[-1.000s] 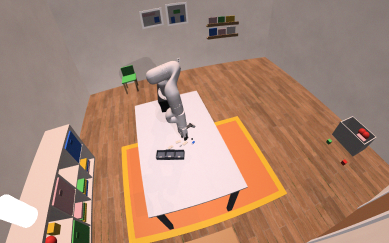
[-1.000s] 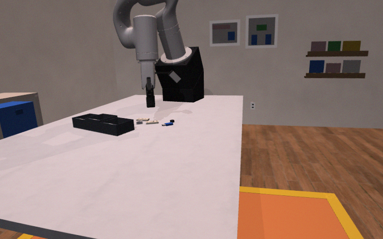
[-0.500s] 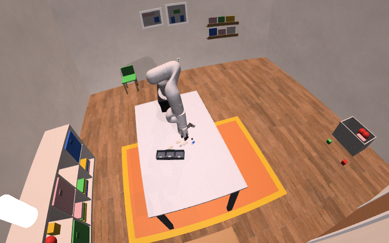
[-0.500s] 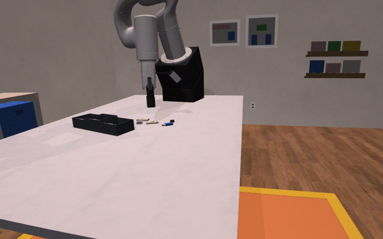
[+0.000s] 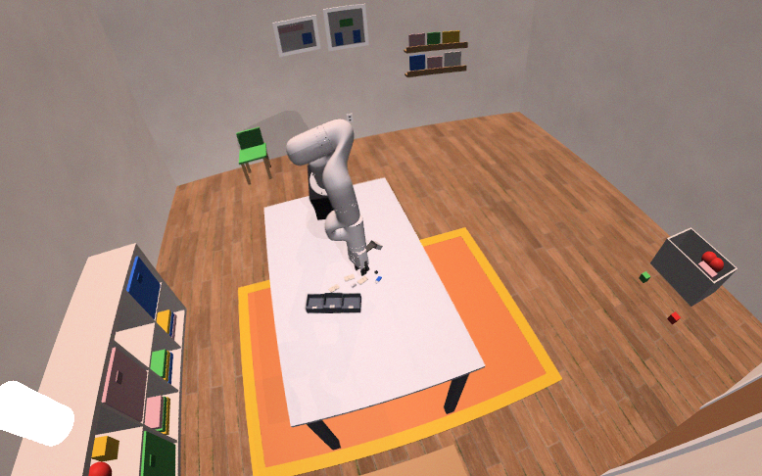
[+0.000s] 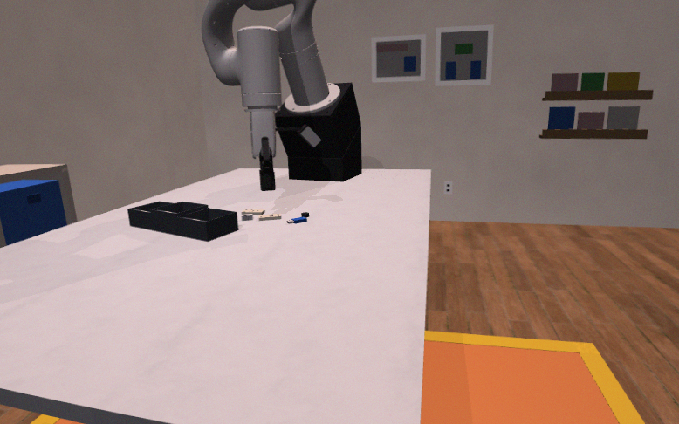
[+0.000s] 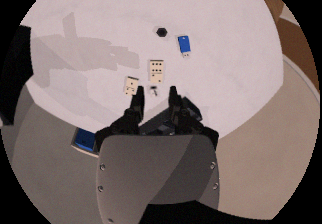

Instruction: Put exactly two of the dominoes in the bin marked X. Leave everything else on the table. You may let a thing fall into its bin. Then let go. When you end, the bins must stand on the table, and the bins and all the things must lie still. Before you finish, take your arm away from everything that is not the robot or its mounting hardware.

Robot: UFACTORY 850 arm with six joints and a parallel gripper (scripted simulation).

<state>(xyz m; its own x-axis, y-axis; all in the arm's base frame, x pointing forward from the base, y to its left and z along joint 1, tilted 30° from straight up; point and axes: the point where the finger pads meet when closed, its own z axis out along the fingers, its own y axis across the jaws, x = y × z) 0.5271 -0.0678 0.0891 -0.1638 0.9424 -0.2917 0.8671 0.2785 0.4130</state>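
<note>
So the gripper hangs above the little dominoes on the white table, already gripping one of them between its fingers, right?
Not quite. The gripper does hang above the dominoes on the white table, but it grips nothing: the wrist view shows its fingers partly open with nothing held between them, and the dominoes lie flat below.

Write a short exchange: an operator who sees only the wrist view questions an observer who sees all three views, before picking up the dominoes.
Operator: I see two dominoes ahead of my fingers. Where are the bins?
Observer: A black tray of three bins stands on the table just beyond the dominoes, partly hidden behind your fingers.
Operator: Are there only two dominoes?
Observer: The top view seems to show a third pale tile, the one nearest the tray.
Operator: Is anything in the bins?
Observer: From the top, no domino shows in any compartment; the marks are too small to read.
Operator: How low am I?
Observer: The exterior view shows the open gripper hanging above the table, holding nothing.
</note>
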